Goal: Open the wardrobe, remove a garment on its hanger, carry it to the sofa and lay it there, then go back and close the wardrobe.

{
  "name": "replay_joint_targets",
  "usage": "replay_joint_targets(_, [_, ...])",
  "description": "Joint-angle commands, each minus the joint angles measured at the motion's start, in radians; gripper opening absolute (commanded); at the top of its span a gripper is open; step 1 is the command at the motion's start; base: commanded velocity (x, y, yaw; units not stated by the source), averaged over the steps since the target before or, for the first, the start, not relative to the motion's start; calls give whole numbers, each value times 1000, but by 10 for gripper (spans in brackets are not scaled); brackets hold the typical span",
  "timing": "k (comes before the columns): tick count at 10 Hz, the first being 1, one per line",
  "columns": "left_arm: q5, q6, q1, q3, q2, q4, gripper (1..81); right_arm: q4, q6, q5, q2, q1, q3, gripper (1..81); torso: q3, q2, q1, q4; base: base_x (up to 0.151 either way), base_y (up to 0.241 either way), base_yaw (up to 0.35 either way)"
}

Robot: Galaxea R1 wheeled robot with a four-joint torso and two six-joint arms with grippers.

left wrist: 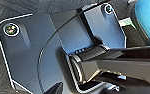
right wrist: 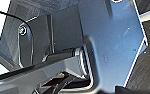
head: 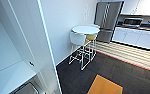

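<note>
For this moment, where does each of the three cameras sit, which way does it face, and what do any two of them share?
Head: high on the robot, facing forward and down at a white panel, round table, fridge and carpet; none of the robot's body is seen.
Left wrist: faces the robot's dark plate, above carpet.
Right wrist: faces its dark plate, above carpet.
Shared: both wrist views show plate, bar and dark carpet.

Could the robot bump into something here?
Maybe. A tall white panel stands very close on the robot's left, so turning could scrape it. Ahead, a round white table with stools on thin metal legs sits by the wall; those legs could catch a wheel. The carpet meets striped flooring further on, which might jolt the base.
</note>
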Motion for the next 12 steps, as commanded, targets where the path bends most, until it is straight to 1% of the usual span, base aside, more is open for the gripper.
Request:
replay_joint_targets(1, [39,6,-31,8,2,9,811,-7,-4,-55,7,27,6,811,0,0,0,0,0,0,300])
replay_joint_targets(4, [37,6,-26,4,6,8,811,-7,-3,-55,7,25,6,811,0,0,0,0,0,0,300])
replay_joint_targets(8, [37,18,-26,-51,38,8,811,-7,-5,-55,7,28,6,811,0,0,0,0,0,0,300])
replay_joint_targets(12, [37,18,-25,-51,46,6,811,-7,-6,-55,7,30,6,811,0,0,0,0,0,0,300])
